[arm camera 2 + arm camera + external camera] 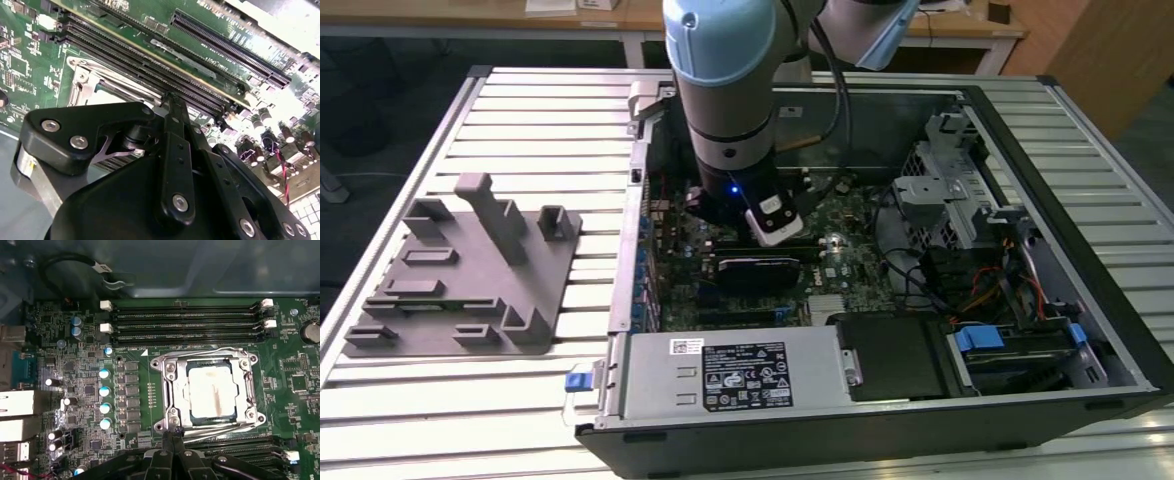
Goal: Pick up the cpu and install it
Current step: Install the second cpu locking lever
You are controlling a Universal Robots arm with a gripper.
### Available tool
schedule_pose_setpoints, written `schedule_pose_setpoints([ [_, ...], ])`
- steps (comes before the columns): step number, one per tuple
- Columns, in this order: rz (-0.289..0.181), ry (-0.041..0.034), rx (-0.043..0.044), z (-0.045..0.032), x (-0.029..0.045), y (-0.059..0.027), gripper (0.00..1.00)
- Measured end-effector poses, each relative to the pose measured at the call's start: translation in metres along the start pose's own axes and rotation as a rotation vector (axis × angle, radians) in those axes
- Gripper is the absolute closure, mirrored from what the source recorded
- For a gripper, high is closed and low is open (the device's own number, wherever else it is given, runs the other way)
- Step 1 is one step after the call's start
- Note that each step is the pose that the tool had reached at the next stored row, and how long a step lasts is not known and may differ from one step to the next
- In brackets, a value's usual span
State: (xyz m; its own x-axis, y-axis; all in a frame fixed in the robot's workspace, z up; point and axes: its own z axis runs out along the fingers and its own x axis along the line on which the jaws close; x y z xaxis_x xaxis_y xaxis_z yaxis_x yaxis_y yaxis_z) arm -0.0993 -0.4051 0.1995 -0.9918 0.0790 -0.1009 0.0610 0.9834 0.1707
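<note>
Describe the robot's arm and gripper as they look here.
The arm is a thick grey cylinder with pale blue joint caps, a black cable alongside and a small blue light near the wrist. The gripper is matte black: flat linkage bars joined by silver screws, narrowing to slim fingers.

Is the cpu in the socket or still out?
In. The cpu lies flat inside the socket frame, with the end effector at the frame's edge.

You see an open computer case (1067, 150) lying on a slatted metal table (400, 160), its green motherboard (295, 365) exposed, and a grey plastic block (467, 270) with upright posts beside the case.
</note>
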Motion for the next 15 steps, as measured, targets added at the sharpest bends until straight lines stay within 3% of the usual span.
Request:
schedule_pose_setpoints([
  [8, 0.004, 0.0026, -0.0411, 0.0022, 0.0036, -0.0024, 0.89],
  [15, 0.005, 0.0033, -0.0549, 0.007, 0.0048, -0.0033, 0.89],
])
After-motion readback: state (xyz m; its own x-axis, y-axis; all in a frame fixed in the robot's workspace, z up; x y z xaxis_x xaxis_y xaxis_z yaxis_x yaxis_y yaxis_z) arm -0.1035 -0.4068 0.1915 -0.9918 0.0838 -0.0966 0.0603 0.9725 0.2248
